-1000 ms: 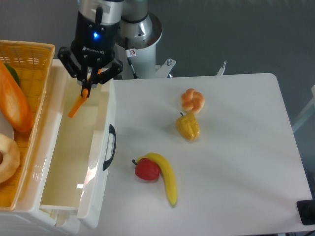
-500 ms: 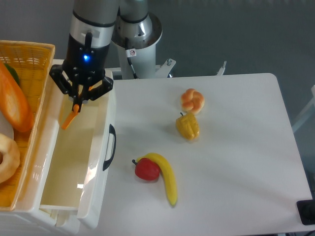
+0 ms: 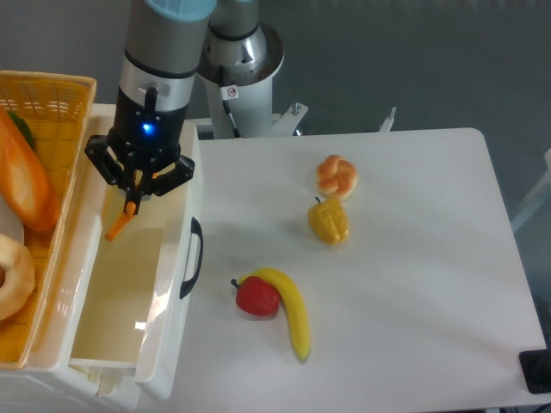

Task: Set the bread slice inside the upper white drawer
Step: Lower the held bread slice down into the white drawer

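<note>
The bread slice [image 3: 118, 223] shows edge-on as a thin orange sliver hanging tilted over the upper white drawer [image 3: 176, 258], near its far end. My gripper [image 3: 133, 199] is shut on the slice's top edge, directly above the drawer's interior. The drawer is pulled open toward the right, its black curved handle [image 3: 191, 257] on the right-hand front face. The slice's lower tip sits close to the drawer's left wall; whether it touches the floor I cannot tell.
A woven yellow basket [image 3: 52, 103] at the left holds a long orange baguette [image 3: 27, 185] and a round pastry [image 3: 14, 280]. On the table lie a knotted bun [image 3: 337, 175], a yellow pepper [image 3: 329, 221], a red apple [image 3: 256, 296] and a banana [image 3: 292, 311].
The gripper with the bread slice has moved left and lower, still above the drawer's far end.
</note>
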Action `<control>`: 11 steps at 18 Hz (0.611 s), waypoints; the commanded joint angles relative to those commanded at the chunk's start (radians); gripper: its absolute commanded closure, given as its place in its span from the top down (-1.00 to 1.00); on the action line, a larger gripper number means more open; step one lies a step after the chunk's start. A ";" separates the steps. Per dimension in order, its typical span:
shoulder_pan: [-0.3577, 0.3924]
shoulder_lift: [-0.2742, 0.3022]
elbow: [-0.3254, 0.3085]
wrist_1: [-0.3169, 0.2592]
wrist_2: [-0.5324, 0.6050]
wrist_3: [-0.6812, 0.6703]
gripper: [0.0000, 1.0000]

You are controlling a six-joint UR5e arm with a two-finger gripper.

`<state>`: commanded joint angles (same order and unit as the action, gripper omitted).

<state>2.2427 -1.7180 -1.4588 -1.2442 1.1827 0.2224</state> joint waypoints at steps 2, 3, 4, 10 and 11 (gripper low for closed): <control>-0.015 -0.021 0.002 0.031 0.002 -0.005 -1.00; -0.021 -0.029 0.002 0.035 0.003 -0.005 -1.00; -0.023 -0.032 0.002 0.037 0.003 -0.005 -1.00; -0.023 -0.035 0.002 0.039 0.005 -0.002 -1.00; -0.023 -0.035 0.000 0.042 0.005 0.000 -1.00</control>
<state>2.2197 -1.7533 -1.4588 -1.2027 1.1873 0.2224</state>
